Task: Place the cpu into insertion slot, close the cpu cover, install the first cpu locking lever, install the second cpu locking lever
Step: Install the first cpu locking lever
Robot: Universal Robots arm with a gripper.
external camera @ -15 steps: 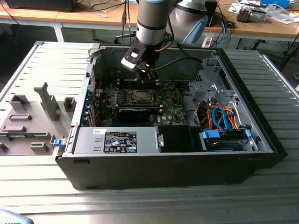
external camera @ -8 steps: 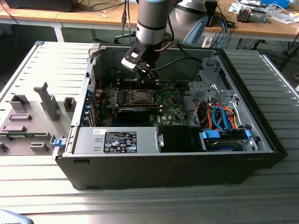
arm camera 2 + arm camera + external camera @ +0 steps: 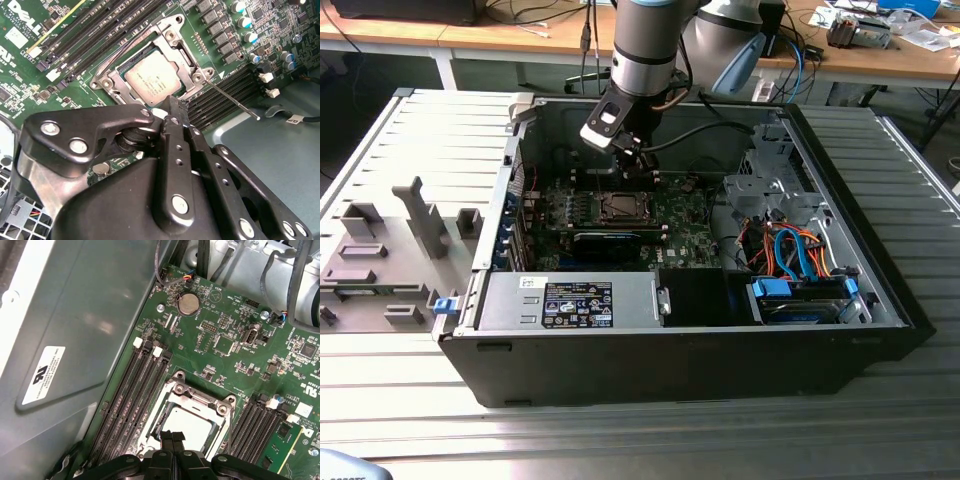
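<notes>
so, exterior view first: the open black computer case [image 3: 720, 370] lies on the ribbed grey metal surface [image 3: 620, 440], and the silver-and-blue robot arm [image 3: 645, 50] reaches down into it. its black hand [image 3: 640, 172] hangs just above the green circuit board [image 3: 685, 235], near the square silvery-rimmed insertion slot [image 3: 620, 208].

second wrist view: the small flat square cpu with the dull silver-grey top [image 3: 150, 80] is sitting in the insertion slot. the thin silvery cpu cover frame [image 3: 190, 65] lies flat around it, with the chip showing through its window. a thin silvery lever rod [image 3: 232, 102] sticks out from the socket corner across the long black memory slots [image 3: 225, 90]. the hand [image 3: 172, 105] is pressed together with nothing between its fingers, tip right by the socket edge.

first wrist view: same thing here, fingertips [image 3: 167, 437] together just over the socket rim, with the cpu [image 3: 192, 426] under the cpu cover [image 3: 200, 399]. a round silver coin battery [image 3: 188, 304] sits on the board well apart from the socket.
</notes>
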